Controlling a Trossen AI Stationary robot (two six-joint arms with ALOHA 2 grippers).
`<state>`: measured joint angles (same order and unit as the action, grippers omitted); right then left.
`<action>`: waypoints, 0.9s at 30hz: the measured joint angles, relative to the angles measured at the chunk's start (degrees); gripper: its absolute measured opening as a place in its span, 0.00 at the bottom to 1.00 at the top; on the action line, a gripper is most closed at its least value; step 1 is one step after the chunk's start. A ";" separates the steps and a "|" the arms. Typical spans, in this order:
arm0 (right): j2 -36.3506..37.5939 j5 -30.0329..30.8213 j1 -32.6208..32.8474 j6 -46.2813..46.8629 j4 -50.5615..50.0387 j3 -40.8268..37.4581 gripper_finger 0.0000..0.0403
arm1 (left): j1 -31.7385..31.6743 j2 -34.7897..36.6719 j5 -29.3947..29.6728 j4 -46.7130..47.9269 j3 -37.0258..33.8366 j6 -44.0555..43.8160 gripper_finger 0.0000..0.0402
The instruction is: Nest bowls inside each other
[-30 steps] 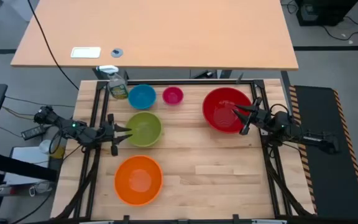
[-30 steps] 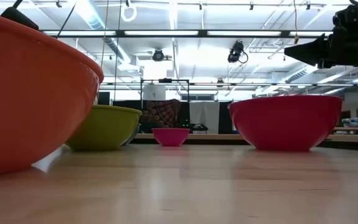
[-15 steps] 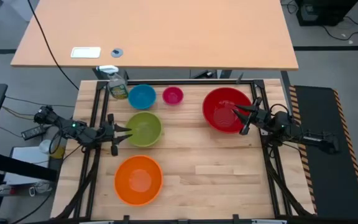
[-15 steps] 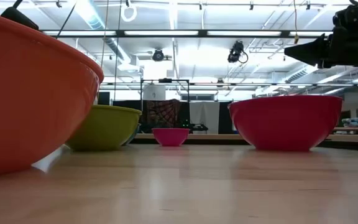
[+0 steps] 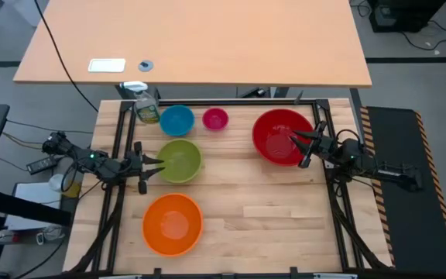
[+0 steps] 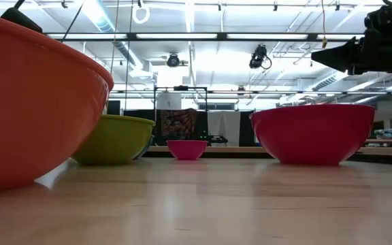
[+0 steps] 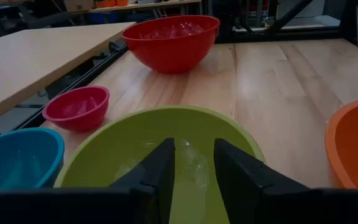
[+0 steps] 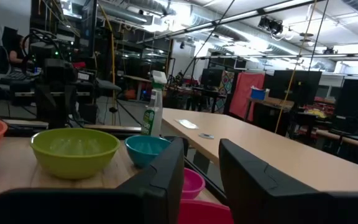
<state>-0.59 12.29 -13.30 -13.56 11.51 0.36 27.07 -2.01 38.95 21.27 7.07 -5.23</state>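
Five bowls stand apart on their bases on the wooden table: red [image 5: 283, 137] at the far right, orange [image 5: 173, 224] near the front, lime green [image 5: 180, 160] left of centre, and blue [image 5: 176, 120] and pink [image 5: 215, 118] along the far edge. My left gripper [image 5: 155, 165] hovers open over the green bowl's left rim [image 7: 160, 115], with nothing between its fingers. My right gripper [image 5: 296, 147] hangs open above the red bowl's right side [image 6: 313, 133], clear of it, also with nothing between its fingers [image 8: 202, 174].
A yellowish spray bottle [image 5: 145, 107] stands at the far left corner beside the blue bowl. Black frame rails [image 5: 118, 132] run along the table's sides. A second tan table [image 5: 200, 39] lies beyond the far edge. Bare wood [image 5: 277, 217] spans the near right.
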 joint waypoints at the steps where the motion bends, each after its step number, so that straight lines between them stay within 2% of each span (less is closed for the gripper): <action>1: 0.00 0.00 0.00 0.00 0.00 0.02 0.27 | 0.02 -0.01 0.00 0.01 -0.01 0.00 0.28; 11: 0.00 0.01 -0.01 0.00 0.00 0.02 0.27 | 0.00 -0.01 0.01 -1.12 -0.01 3.34 0.28; 13: -0.01 0.00 0.00 0.00 0.00 0.02 0.27 | 0.00 -0.01 0.02 -5.55 -0.02 4.12 0.28; 20: -0.01 0.00 0.00 0.00 0.00 0.02 0.27 | 0.00 0.01 0.13 -25.65 0.00 16.38 0.28; 24: 0.00 0.00 0.00 0.00 0.00 0.01 0.27 | 0.00 0.01 0.12 -30.82 0.00 16.50 0.28; 27: 0.00 0.02 -0.01 0.00 0.00 0.02 0.27 | 0.00 0.01 0.12 -31.20 0.00 16.54 0.28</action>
<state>-0.59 12.31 -13.31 -13.56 11.51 0.38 27.07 -2.00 39.07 -9.93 7.07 11.31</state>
